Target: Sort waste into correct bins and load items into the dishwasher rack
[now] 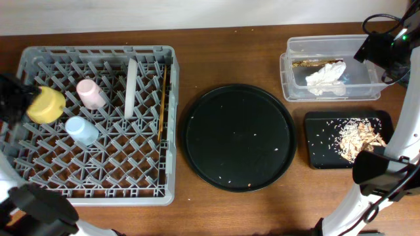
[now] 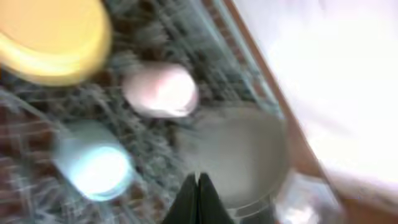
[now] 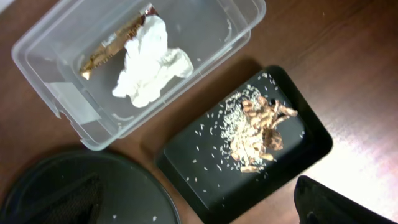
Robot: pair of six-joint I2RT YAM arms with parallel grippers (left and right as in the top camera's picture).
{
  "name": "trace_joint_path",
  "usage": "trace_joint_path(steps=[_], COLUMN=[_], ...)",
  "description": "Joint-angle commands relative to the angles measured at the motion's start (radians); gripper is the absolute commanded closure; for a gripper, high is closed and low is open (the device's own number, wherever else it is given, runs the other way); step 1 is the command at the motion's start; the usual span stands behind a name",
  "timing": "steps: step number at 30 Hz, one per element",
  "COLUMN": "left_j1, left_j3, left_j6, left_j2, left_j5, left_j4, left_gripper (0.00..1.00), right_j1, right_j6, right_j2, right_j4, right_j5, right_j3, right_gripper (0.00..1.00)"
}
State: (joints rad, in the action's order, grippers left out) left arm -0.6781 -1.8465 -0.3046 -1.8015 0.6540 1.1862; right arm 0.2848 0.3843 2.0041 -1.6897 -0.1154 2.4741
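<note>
- Left gripper: its arm comes up from the near left corner. It is held over the rack with fingers pressed together and nothing between them. The wrist view is blurred.
- Right gripper: its arm comes up from the near right edge, with the wrist high at the far right. It looks down on the bins, fingers spread wide and empty.
- Black tray: near right, long axis left–right. Scraps are heaped in its right half, with crumbs loose to their left.
- Round tray: centre, between rack and black tray, with a few specks on it.
- Blue cup: in the rack's left part, nearest of its contents.
- Bowl: at the rack's left wall.
- Pink cup: just beyond the blue cup.
- Plate: on edge among the pegs, its edge line running near–far.
- Chopsticks: paired along the rack's right wall, long axis near–far.
- Tub: far right, beyond the black tray, long axis left–right. It holds a tissue and a brown wrapper.
</note>
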Motion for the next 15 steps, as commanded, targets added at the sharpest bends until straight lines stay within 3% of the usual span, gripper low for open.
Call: trace_joint_path(steps=[1,6,9,11,12,13,15], left_j1=[0.001,0.001,0.002,0.013,0.023,0.024,0.023], left_j3=[0.003,0.004,0.021,0.048,0.063,0.068,0.068], left_j6=[0.132,0.472,0.468,0.394,0.392,0.392,0.392], left_j2=[0.055,0.133,0.24,0.335,0.378,0.42,0.492], left_j5=[0.294,0.346,0.261,0.184,0.166,0.163,0.111], left_j4=[0.185,0.502,0.502,0.502,0.502,0.502,0.502], left_gripper=[1.0,1.0,1.0,0.99,0.65,0.0,0.0], right_j1=[0.003,0.003,0.003,0.003,0.003,0.003,0.003], right_j6=[-0.007,-0.007,-0.007,-0.007,-0.007,-0.007,-0.007], right_j2=[-0.002,-0.002,-0.002,-0.002,-0.002,-0.002,-0.002], right_j4=[-0.005,-0.005,-0.005,-0.005,-0.005,-0.005,-0.005], right_j5=[-0.01,-0.009,-0.01,-0.01,-0.009,-0.01,-0.009], right_j3=[0.006,0.006,0.006,0.006,0.006,0.006,0.006], right_gripper=[0.01,0.01,0.01,0.01,0.01,0.01,0.01])
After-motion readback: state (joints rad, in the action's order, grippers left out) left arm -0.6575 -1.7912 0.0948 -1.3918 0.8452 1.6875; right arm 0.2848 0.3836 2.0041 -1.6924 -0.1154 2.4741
